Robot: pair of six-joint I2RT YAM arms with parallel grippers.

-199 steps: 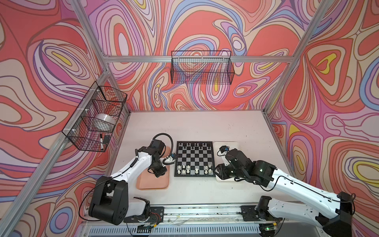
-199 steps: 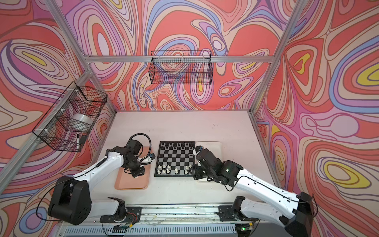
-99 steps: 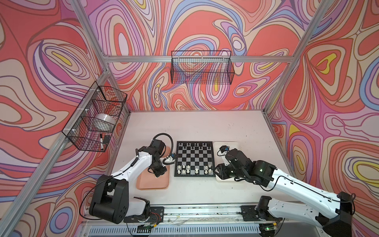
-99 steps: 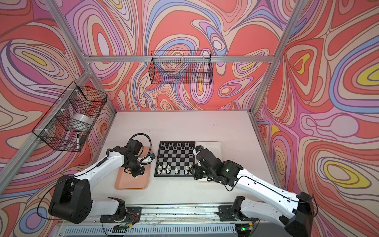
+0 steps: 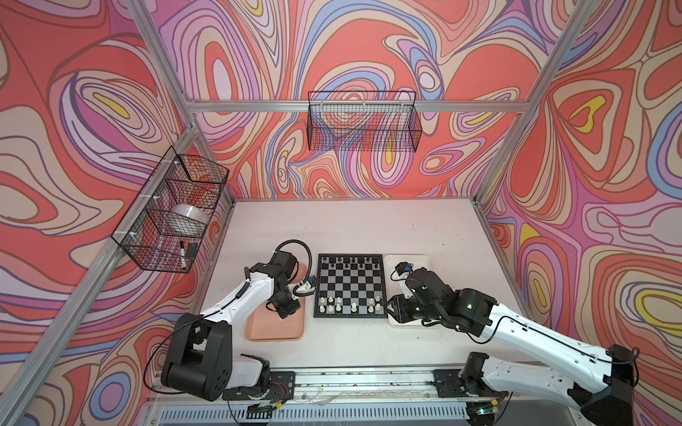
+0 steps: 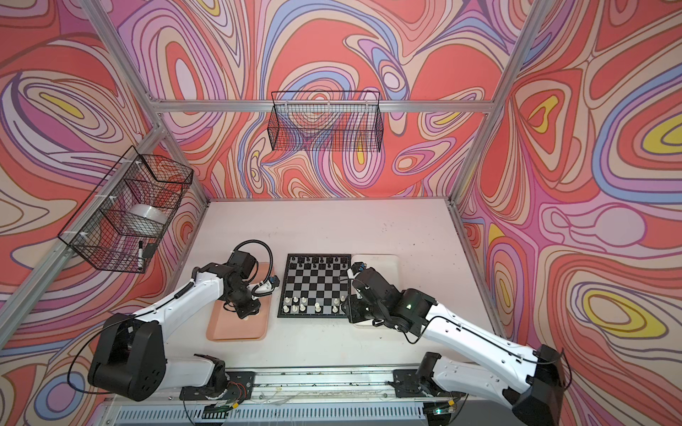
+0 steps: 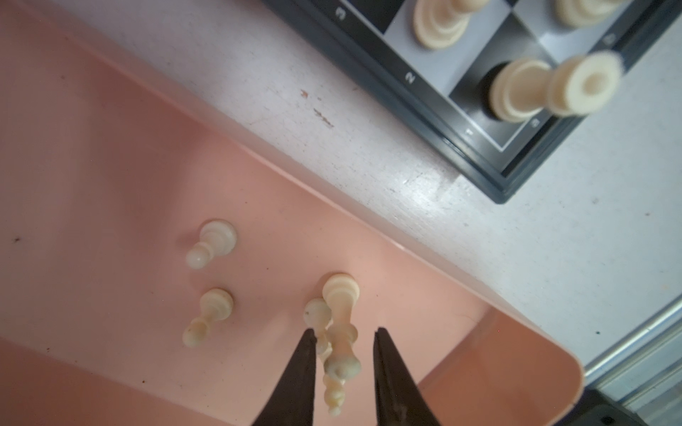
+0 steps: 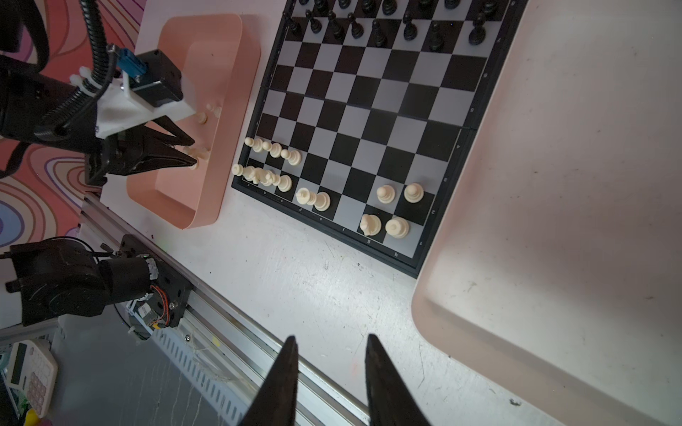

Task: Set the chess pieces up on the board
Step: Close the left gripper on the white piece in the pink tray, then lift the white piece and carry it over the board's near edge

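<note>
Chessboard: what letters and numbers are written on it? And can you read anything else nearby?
"3": on the board's black border, left wrist view.
"2": same border.
"1": same border, by the corner.
"d": board's front border, right wrist view.
"e": same border.
"f": same border.
"g": same border.
"h": same border.
Other border marks and the calculator keys: too small to read.

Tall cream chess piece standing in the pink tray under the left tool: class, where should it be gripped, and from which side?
The tall cream chess piece stands upright, with the left tool straddling it and another piece crowding one side. Grip its slim stem just below the head, descending from above.
</note>
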